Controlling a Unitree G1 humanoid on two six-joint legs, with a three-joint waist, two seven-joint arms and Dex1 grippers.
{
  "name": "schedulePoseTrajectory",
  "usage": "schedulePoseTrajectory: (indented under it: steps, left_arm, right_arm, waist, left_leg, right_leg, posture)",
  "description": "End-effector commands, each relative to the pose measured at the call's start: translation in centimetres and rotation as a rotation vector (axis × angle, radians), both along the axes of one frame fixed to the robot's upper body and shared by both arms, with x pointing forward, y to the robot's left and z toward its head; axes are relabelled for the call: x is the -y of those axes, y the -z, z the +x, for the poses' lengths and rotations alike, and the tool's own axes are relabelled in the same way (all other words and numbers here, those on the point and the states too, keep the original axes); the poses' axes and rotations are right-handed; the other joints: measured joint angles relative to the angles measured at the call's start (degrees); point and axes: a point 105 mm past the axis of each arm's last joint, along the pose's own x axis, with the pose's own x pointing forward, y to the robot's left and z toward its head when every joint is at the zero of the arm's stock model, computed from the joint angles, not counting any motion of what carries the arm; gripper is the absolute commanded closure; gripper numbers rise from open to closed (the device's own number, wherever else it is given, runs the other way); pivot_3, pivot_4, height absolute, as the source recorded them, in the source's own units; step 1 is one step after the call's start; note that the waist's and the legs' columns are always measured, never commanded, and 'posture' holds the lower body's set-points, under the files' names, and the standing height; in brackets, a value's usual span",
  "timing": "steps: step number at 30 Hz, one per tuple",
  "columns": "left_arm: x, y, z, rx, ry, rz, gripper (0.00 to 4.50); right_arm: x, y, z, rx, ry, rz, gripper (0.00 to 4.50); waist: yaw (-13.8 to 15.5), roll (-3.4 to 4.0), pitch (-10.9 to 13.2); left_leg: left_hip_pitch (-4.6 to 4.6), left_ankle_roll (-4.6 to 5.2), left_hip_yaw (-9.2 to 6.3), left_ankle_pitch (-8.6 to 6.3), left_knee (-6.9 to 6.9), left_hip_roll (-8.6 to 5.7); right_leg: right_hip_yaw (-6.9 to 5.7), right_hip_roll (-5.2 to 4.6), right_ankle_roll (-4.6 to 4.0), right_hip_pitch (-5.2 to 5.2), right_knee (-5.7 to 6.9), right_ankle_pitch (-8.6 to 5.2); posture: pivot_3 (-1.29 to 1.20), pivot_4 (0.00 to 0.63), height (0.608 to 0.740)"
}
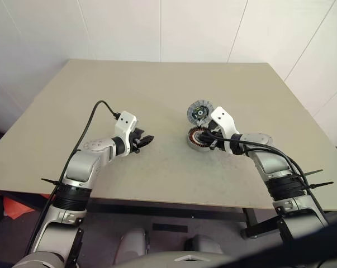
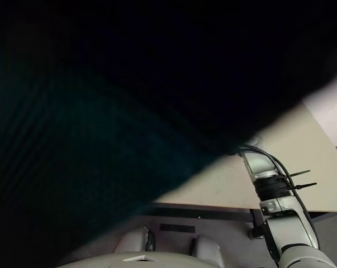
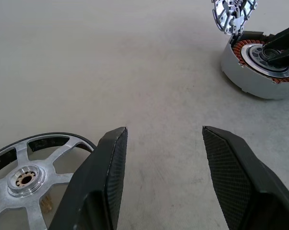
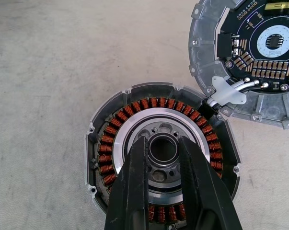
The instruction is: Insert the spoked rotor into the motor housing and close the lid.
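Observation:
The spoked rotor [image 3: 27, 179] lies flat on the table, just beside one finger of my left gripper [image 3: 164, 136], which stands open with only bare table between its fingers. The motor housing [image 1: 195, 138] sits right of centre, its copper windings [image 4: 116, 123] showing. Its lid [image 1: 199, 111] stands tipped up at the far edge, circuit side [image 4: 259, 48] facing out. My right gripper [image 4: 162, 143] reaches down into the housing's dark centre, fingers close together astride the hub. In the head view my left gripper [image 1: 145, 140] is a hand's width left of the housing.
The grey table [image 1: 157, 84] is bare apart from the rotor, the housing and its lid. White walls stand behind it. Its front edge [image 1: 174, 200] runs close to my arms, and black cables [image 1: 95, 111] trail from both wrists.

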Motion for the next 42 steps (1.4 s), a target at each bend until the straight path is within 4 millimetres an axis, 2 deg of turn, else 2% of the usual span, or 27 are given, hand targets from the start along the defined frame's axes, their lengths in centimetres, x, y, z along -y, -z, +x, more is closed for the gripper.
schedulePoseTrajectory:
  steps: [1,3,11,14,15,19,23,33,38,42]
  left_arm:
    - [0.0,-1.1,0.3,0.046,0.010,0.004,1.88]
    - [0.0,-1.1,0.3,0.047,0.009,0.005,1.88]
    - [0.0,-1.0,0.2,0.043,0.011,0.007,1.88]
    - [0.0,-0.9,0.2,0.042,0.012,0.009,1.88]
    - [0.0,-0.9,0.2,0.042,0.013,0.009,1.88]
    - [0.0,-0.8,0.2,0.042,0.014,0.013,1.88]
    - [0.0,-0.8,0.2,0.042,0.014,0.018,1.88]
    - [0.0,-0.6,0.1,0.039,0.016,0.026,1.88]
    - [-0.1,-0.6,0.1,0.038,0.016,0.027,1.88]
    - [-0.1,-0.5,0.0,0.037,0.014,0.028,1.88]
  right_arm:
    - [0.3,-0.3,0.2,0.014,0.007,-0.008,3.90]
    - [0.2,-0.3,0.1,0.008,0.004,-0.003,3.90]
    - [0.4,-0.7,0.6,0.035,0.027,0.003,1.29]
    - [0.2,-1.5,0.8,0.057,0.018,0.022,0.24]
    - [0.1,-1.8,0.8,0.065,0.015,0.031,0.02]
    - [-0.1,-2.7,0.9,0.086,0.004,0.051,0.02]
    - [-0.3,-2.9,0.7,0.083,-0.015,0.070,0.97]
    - [-0.5,-3.0,0.6,0.085,-0.020,0.067,4.49]
    - [-0.6,-2.7,0.6,0.077,-0.018,0.054,4.49]
    - [-1.0,-1.4,0.3,0.044,-0.026,0.041,4.49]
  waist:
    - [0.00,0.00,0.00]
    - [0.00,0.00,0.00]
    - [-0.02,0.00,0.00]
    - [-0.06,0.00,0.00]
    - [-0.05,0.00,0.00]
    - [-0.02,0.00,0.00]
    - [-0.02,0.00,0.00]
    - [-0.02,0.00,0.00]
    - [-0.02,0.00,0.00]
    - [-0.02,0.00,0.00]
  left_leg:
    - [0.00,-0.01,0.00,-0.01,0.00,0.00]
    - [0.01,-0.01,0.00,0.00,0.00,0.00]
    - [0.02,0.01,0.00,0.01,0.00,0.00]
    - [0.02,0.02,0.00,0.02,-0.01,0.00]
    - [0.02,0.02,0.00,0.02,-0.01,0.00]
    - [-0.01,0.05,0.00,0.03,-0.01,0.00]
    - [0.00,0.04,0.00,0.03,-0.01,0.00]
    - [0.00,0.05,0.00,0.03,-0.01,0.00]
    - [-0.01,0.06,0.00,0.03,-0.01,0.00]
    - [0.00,0.05,0.00,0.03,-0.01,0.00]
  right_leg:
    - [0.00,0.00,0.00,0.00,0.00,0.00]
    - [0.00,0.00,0.00,0.00,0.00,0.00]
    - [0.00,0.00,0.00,0.01,0.00,0.00]
    - [0.00,0.00,0.00,0.00,0.00,0.00]
    - [0.00,0.00,0.00,0.00,0.00,0.00]
    - [0.00,0.00,0.00,0.00,0.00,0.00]
    - [0.00,0.00,0.00,0.00,0.00,0.00]
    - [0.00,0.00,0.00,0.00,0.00,0.00]
    - [0.00,0.00,0.00,0.00,0.00,0.00]
    - [0.00,0.00,0.00,0.00,0.00,0.00]
  posture:
    - [0.00,0.000,0.740]
    - [0.00,0.000,0.740]
    - [0.00,0.000,0.740]
    - [0.00,0.000,0.740]
    - [0.00,0.000,0.740]
    - [0.00,0.000,0.740]
    - [0.00,0.000,0.740]
    - [0.00,0.000,0.740]
    - [0.00,0.000,0.740]
    - [0.00,0.000,0.740]
